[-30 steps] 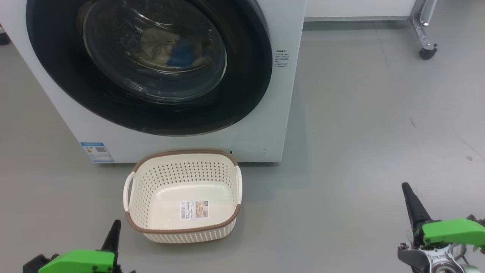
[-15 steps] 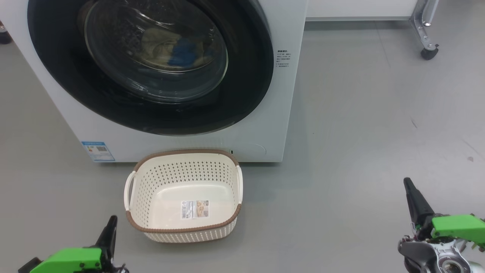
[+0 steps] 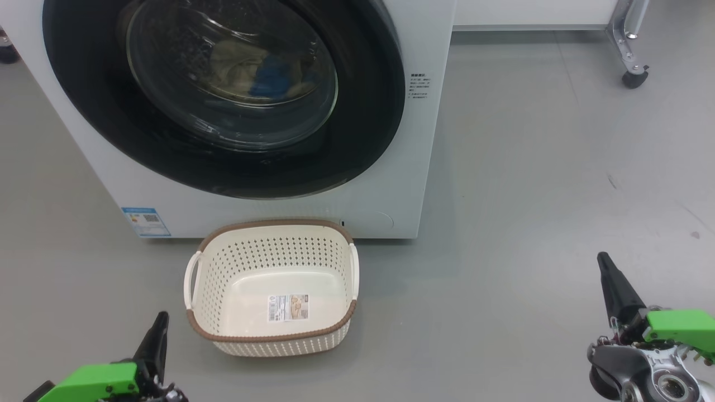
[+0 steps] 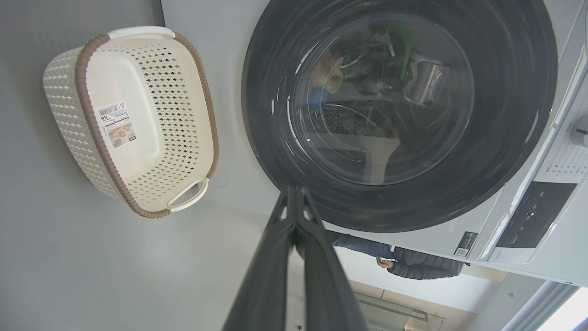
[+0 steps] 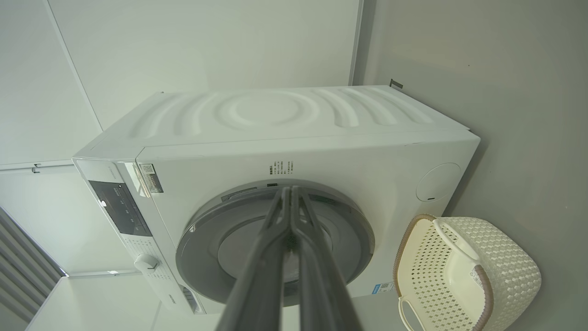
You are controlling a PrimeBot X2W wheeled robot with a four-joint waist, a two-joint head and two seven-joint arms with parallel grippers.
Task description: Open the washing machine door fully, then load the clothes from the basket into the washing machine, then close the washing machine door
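The washing machine (image 3: 413, 167) stands white at the upper left, and the washing machine door (image 3: 368, 139) is shut flat against its front. Behind the glass lie the clothes (image 3: 246, 67), cream with a blue patch. On the floor before it sits the basket (image 3: 272, 226), with just a sticker on its bottom. My left gripper (image 3: 161, 319) is shut, low and left of the basket. Far right, my right gripper (image 3: 603, 261) is shut too. The left wrist view holds the basket (image 4: 85, 105), the door (image 4: 505, 138) and my shut left gripper (image 4: 294, 191). The right wrist view has the machine (image 5: 367, 151), the basket (image 5: 459, 276) and my right gripper (image 5: 290, 189).
Grey floor spreads to the right of the machine. A metal leg on a black caster (image 3: 634, 78) stands at the far right back. A blue label sticker (image 3: 145, 221) marks the machine's lower left corner. A person's dark sleeve (image 4: 413, 266) shows beyond the machine.
Both grippers' fingertips have crept slightly up the head view, the left one also drifting left. The picture has shifted a little right. Door and basket stay put.
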